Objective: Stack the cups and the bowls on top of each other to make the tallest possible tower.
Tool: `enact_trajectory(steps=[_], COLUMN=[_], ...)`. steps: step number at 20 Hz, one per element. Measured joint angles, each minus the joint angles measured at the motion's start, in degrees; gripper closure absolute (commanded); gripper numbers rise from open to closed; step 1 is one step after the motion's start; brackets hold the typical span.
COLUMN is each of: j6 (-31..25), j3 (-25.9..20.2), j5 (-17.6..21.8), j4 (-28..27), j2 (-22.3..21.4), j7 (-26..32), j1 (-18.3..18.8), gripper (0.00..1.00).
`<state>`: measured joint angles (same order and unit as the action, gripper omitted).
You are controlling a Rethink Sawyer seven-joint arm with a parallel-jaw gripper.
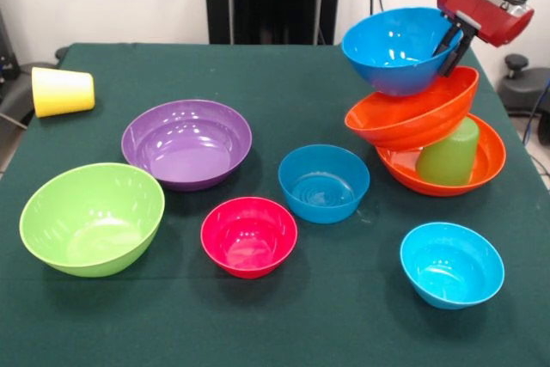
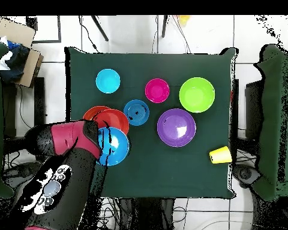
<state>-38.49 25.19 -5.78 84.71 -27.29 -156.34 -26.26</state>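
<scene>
At the right of the table leans the tower: a light green cup (image 1: 449,155) stands upside down inside an orange bowl (image 1: 485,165), and a second orange bowl (image 1: 412,118) tilts on top of the cup. A blue bowl (image 1: 393,47) sits highest, tipped left. My gripper (image 1: 451,47) is shut on this bowl's right rim, one finger inside and one outside. From above, the gripper (image 2: 100,144) meets the blue bowl (image 2: 114,147) beside the orange bowls (image 2: 113,118). The yellow cup (image 1: 62,91) lies on its side at the far left.
Loose on the green cloth are a purple bowl (image 1: 186,143), a lime green bowl (image 1: 92,217), a pink-red bowl (image 1: 248,235), a blue bowl (image 1: 323,182) and a small cyan bowl (image 1: 451,264). The table edge runs close to the right of the tower.
</scene>
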Motion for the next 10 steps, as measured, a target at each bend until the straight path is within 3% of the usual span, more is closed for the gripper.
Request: enact_trajectory(steps=[10], j6=[0.0], j3=[0.6], j5=[-1.8], j4=[-0.2], j2=[0.0], j7=[0.0], j1=[-0.2], gripper=[1.0])
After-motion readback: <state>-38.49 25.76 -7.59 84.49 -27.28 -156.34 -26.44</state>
